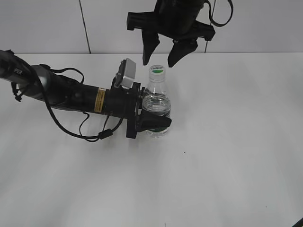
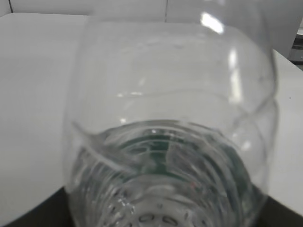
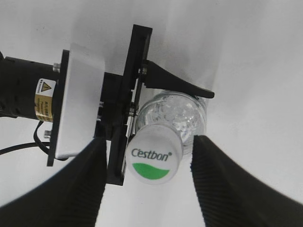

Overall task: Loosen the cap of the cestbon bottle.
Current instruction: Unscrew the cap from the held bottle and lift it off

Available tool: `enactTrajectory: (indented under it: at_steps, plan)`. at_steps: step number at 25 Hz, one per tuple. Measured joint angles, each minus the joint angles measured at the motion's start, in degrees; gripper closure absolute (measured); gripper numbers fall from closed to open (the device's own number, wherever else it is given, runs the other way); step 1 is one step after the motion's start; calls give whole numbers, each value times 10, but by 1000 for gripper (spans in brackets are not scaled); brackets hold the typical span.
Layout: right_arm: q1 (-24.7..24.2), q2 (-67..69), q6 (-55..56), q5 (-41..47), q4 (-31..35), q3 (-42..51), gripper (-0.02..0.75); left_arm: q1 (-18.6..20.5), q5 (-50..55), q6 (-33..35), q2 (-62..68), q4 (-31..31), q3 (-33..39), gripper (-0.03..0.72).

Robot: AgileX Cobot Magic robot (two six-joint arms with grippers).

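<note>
The cestbon bottle (image 1: 156,101) stands upright on the white table, clear with a dark green label band. My left gripper (image 1: 154,122) is shut on its lower body from the left. The bottle fills the left wrist view (image 2: 170,123), so the fingers show only at the bottom corners there. The white cap (image 1: 156,70) with a green mark tops the neck. My right gripper (image 1: 161,59) hangs open just above the cap. In the right wrist view the cap (image 3: 154,159) lies between the two open fingers (image 3: 149,172), touching neither.
The left arm (image 1: 71,92) lies low across the table (image 1: 227,142) from the left edge, with a looping black cable (image 1: 85,127). A tiled wall (image 1: 57,23) stands behind.
</note>
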Motion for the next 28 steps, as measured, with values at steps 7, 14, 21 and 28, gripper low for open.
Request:
enactTrajectory:
  at_steps: [7, 14, 21, 28]
  plan:
    - [0, 6, 1, 0, 1, 0, 306, 0, 0, 0, 0, 0, 0, 286]
    - [0, 9, 1, 0, 1, 0, 306, 0, 2, 0, 0, 0, 0, 286]
    - [0, 24, -8, 0, 4, 0, 306, 0, 2, 0, 0, 0, 0, 286]
    - [0, 27, -11, 0, 4, 3, 353, 0, 2, 0, 0, 0, 0, 286]
